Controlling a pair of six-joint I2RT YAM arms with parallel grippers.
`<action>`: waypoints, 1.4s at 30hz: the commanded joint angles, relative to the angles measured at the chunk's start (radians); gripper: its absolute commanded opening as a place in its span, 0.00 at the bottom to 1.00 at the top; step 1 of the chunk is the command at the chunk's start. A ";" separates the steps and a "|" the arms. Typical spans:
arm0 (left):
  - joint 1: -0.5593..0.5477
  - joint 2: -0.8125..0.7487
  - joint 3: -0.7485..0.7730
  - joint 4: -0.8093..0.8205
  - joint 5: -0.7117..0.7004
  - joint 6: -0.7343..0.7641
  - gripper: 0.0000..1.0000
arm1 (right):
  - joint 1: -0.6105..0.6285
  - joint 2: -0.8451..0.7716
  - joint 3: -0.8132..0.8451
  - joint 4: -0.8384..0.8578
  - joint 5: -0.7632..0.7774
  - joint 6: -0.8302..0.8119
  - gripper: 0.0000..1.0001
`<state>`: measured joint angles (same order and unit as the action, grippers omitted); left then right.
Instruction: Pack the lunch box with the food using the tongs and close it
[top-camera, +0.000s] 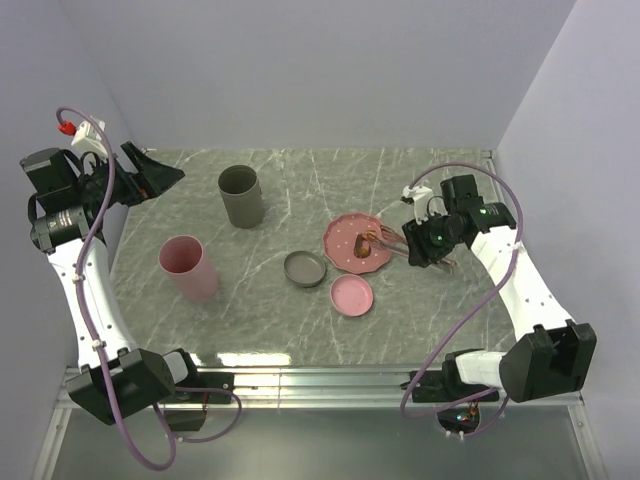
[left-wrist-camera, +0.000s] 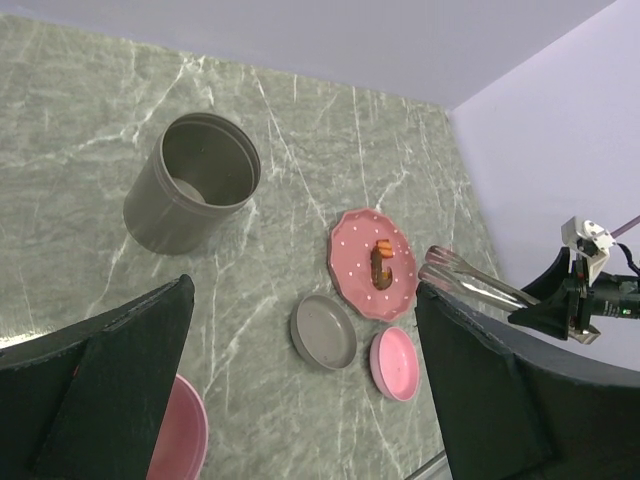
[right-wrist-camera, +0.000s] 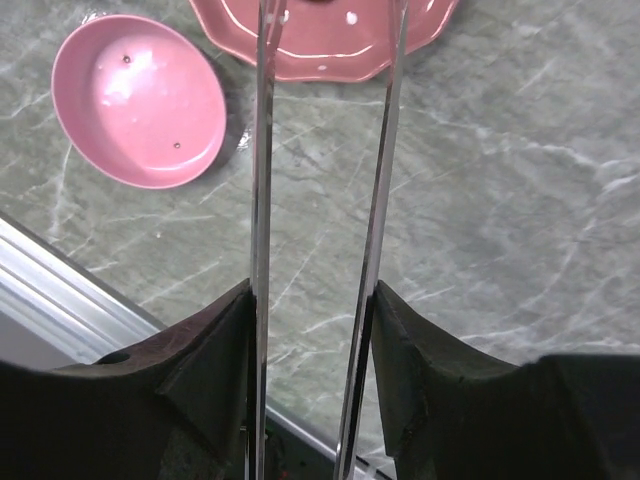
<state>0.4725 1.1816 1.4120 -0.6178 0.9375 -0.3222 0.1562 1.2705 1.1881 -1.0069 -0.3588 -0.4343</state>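
My right gripper (top-camera: 425, 245) is shut on the slim metal tongs (top-camera: 395, 245), a finger pressed on each arm (right-wrist-camera: 262, 150). The tongs' tips reach over the pink dotted plate (top-camera: 345, 262), at an orange-brown sausage-like piece of food (top-camera: 366, 241), also seen from the left wrist as the food (left-wrist-camera: 382, 263). Two open round lunch box tubs stand to the left: a grey one (top-camera: 241, 195) and a pink one (top-camera: 188, 267). My left gripper (top-camera: 150, 175) hangs open and empty, high at the far left.
A grey lid (top-camera: 305, 268) and a pink lid (top-camera: 352, 294) lie upturned just in front of the plate. Walls close in the table on the left, back and right. A metal rail (top-camera: 320, 378) runs along the near edge.
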 joint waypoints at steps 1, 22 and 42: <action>0.005 -0.023 -0.016 0.015 0.011 0.017 0.98 | 0.011 -0.013 -0.013 0.027 -0.037 0.045 0.51; 0.005 -0.036 -0.062 0.023 -0.016 0.055 0.98 | 0.172 0.168 0.039 0.116 0.081 0.247 0.47; 0.005 -0.036 -0.084 0.013 -0.029 0.087 0.98 | 0.200 0.282 0.153 0.140 0.087 0.305 0.48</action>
<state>0.4725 1.1683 1.3277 -0.6167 0.9157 -0.2657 0.3431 1.5417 1.2778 -0.8982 -0.2916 -0.1467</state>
